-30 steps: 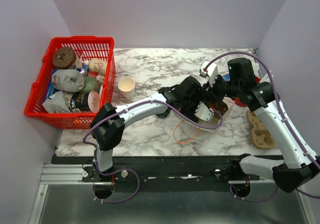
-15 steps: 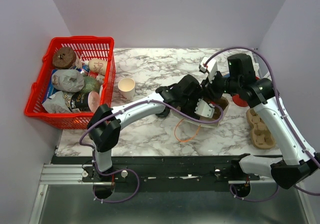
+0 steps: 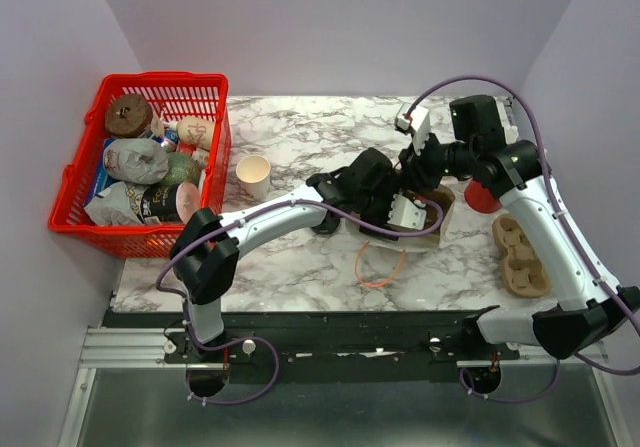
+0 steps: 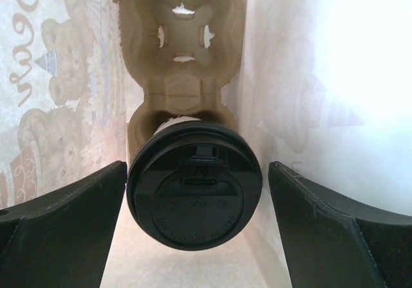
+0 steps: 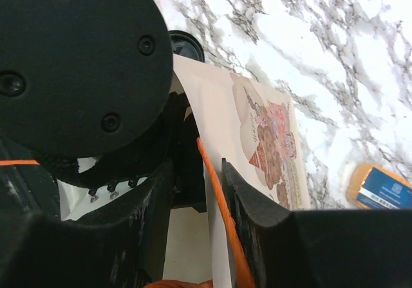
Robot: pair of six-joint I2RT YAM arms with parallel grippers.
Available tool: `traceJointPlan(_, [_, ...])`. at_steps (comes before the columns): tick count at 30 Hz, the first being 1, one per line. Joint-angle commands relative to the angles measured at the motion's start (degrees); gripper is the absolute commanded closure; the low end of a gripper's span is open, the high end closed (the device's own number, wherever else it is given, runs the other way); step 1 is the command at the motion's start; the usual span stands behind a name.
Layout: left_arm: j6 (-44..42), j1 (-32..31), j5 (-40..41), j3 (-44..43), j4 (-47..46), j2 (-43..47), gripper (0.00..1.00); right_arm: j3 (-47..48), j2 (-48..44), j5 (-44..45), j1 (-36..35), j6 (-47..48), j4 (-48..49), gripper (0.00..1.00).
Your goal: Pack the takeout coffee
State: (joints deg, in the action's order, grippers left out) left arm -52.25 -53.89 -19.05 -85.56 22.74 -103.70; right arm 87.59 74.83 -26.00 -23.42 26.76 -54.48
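The takeout coffee [image 4: 194,191], a whitish cup with a round black lid, sits in the near slot of a cardboard carrier [image 4: 182,49] inside the teddy-print paper bag [image 3: 432,229]. My left gripper [image 4: 196,172] is reaching into the bag and is open, with its fingers [image 4: 77,204] on either side of the lid and apart from it. In the top view my left gripper [image 3: 405,212] hides the cup. My right gripper [image 5: 196,165] is at the bag's rim. The bag wall [image 5: 257,127] and orange handle [image 5: 215,185] lie against one finger, with a gap to the other.
A red basket [image 3: 140,82] of groceries stands at the left, with a tan paper cup [image 3: 253,174] beside it. A second cardboard carrier [image 3: 520,257] and a red object [image 3: 480,197] lie at the right. A loose black lid [image 5: 187,43] lies by the bag. An orange handle loop [image 3: 380,267] trails on the marble.
My right gripper has moved only slightly at the bag's rim, and the bag mouth has shifted with it. My left gripper stays inside the bag, open.
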Motion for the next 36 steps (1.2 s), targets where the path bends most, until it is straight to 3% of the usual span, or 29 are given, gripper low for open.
traceJointPlan(1, [1.3,-0.4,-7.7,0.7,-8.1,4.7,0.01,2.0,3.4,-2.4,1.2,-2.0,-3.8,0.99])
traceJointPlan(10, [-0.6,-0.3,-5.8,2.0,-8.8,4.7,0.05,6.2,5.9,-4.4,3.5,-5.6,-4.7,0.99])
traceJointPlan(19, [-3.4,1.1,-14.3,2.1,-7.8,4.0,0.05,6.5,7.6,-7.4,4.4,-7.1,-4.4,0.99])
traceJointPlan(27, [-6.4,1.1,-19.0,-3.8,2.5,0.8,0.08,7.5,7.4,-3.0,5.0,-9.1,-0.6,0.99])
traceJointPlan(36, [-9.6,1.0,-23.0,-2.9,0.6,1.7,0.08,11.4,11.6,-8.0,6.6,-11.8,0.2,0.99])
